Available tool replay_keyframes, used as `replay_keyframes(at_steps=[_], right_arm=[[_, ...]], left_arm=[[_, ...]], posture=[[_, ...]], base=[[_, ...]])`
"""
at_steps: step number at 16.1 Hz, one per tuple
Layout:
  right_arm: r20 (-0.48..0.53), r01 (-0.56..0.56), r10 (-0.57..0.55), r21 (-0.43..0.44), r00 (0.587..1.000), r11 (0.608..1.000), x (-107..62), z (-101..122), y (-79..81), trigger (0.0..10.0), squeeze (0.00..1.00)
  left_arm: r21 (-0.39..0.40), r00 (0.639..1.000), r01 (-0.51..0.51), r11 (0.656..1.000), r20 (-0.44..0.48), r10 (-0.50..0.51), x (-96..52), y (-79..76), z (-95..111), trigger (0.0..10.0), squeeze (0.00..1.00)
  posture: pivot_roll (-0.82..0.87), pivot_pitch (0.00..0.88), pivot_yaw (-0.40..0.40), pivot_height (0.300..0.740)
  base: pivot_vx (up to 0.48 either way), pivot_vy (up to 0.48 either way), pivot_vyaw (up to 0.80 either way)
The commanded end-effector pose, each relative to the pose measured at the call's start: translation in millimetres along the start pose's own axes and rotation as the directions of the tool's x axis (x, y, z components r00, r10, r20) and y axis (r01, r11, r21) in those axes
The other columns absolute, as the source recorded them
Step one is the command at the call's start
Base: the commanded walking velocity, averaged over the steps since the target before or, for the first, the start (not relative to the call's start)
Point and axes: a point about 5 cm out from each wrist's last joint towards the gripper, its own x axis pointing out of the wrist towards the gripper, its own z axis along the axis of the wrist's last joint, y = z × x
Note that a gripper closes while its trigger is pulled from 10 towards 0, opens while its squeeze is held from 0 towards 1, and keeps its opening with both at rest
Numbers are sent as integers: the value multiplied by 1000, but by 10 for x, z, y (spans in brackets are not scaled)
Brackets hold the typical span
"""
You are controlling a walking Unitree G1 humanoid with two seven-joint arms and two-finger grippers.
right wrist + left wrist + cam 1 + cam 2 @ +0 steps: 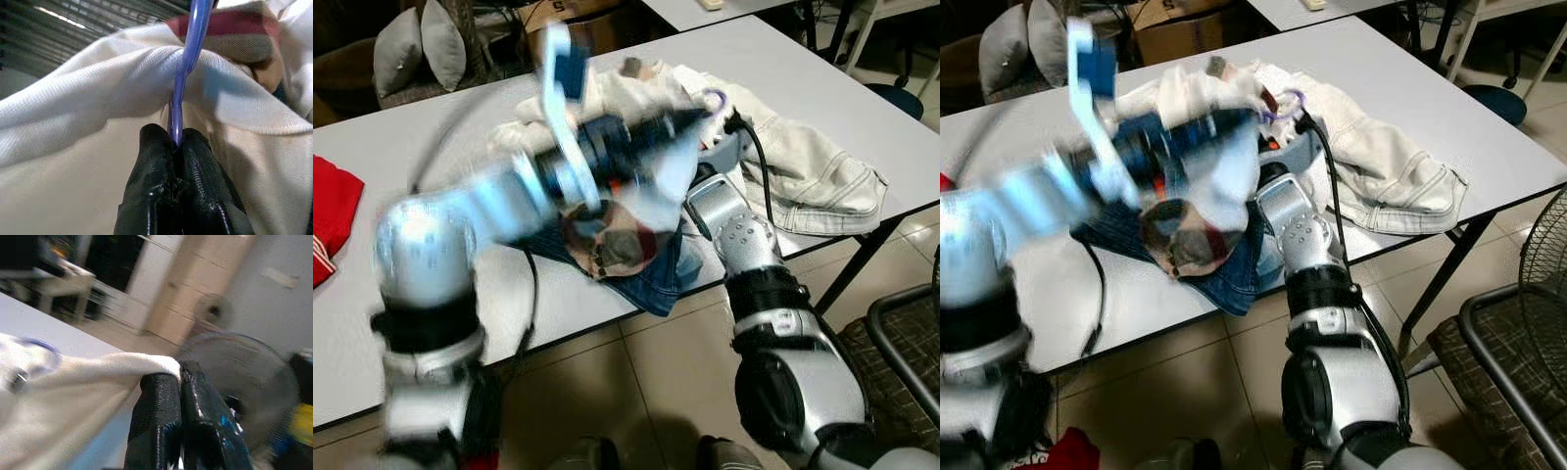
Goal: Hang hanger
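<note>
White cloth is pinched between your left gripper, its fingers pressed together on a fold of the shirt. From the head view that arm sweeps in blurred from the left, above the heap of clothes on the surface, so you cannot read its exact place there.

Move right across the heap: jeans lie at the near edge, a patterned garment on top of them, and the white shirt spreads back and to the right, with pale trousers beyond.

Your right gripper is clamped on the purple hanger; the wire runs straight out from between the fingers, along the gripper's own line, and passes over the shirt's collar. In the head view the hanger's hook peeps out just past the right arm's wrist, amid the white cloth near the middle of the surface.

So the hanger's long axis points away from the right gripper across the shirt, and the right arm alone holds it, while the left holds only cloth. No rail or peg to hang it on can be made out here; the lift would likely fall to your right arm.
</note>
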Motion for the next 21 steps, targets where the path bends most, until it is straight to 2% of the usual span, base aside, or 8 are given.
replay_keyframes(at_steps=[1, 8, 9, 10, 11, 14, 18, 21], right_arm=[[-65, 3, 0, 41, 998, 999, -27, -265, 21, 10000, 0], [-42, -39, 39, 24, 998, 999, -455, 26, 19, 10000, 0], [-66, -38, 38, -1, 997, 999, -524, 1, 21, 10000, 0], [-74, -36, 34, -25, 997, 999, -570, -9, 26, 10000, 0], [-86, -46, 45, -14, 995, 999, -614, -4, 61, 10000, 0], [-97, -12, -3, -156, 995, 988, -688, 63, 45, 10000, 0], [-75, -28, 22, -83, 997, 996, -723, 112, 82, 10000, 0], [-84, -78, 67, -136, 994, 988, -756, 145, 154, 10000, 0]], left_arm=[[20, 999, -44, 999, 14, 43, -34, 64, 44, 0, 0], [243, 869, -394, 886, -214, 445, -616, 659, -242, 1412, 0], [264, 834, -431, 863, -248, 492, -636, 733, -427, 10000, 0], [249, 835, -427, 869, -261, 485, -618, 759, -561, 10000, 0], [219, 826, -435, 873, -289, 484, -616, 801, -689, 10000, 1000], [220, 755, -467, 857, -405, 515, -818, 892, -1052, 10000, 1000], [201, 700, -553, 808, -414, 582, -1131, 912, -1194, 10000, 1000], [207, 714, -553, 807, -380, 587, -1304, 802, -1151, 10000, 957]], posture=[[5, 83, 144, 740], [-11, 67, 165, 740], [-26, 71, 161, 740], [-33, 72, 157, 740], [-49, 73, 157, 740], [-64, 62, 150, 740], [-28, 67, 132, 740], [-33, 67, 143, 740]], base=[[0, 0, 0], [0, 0, 0], [0, 0, 0], [0, 0, 0], [0, 0, 0], [0, 0, 0], [0, 0, 0], [0, 0, 800]])
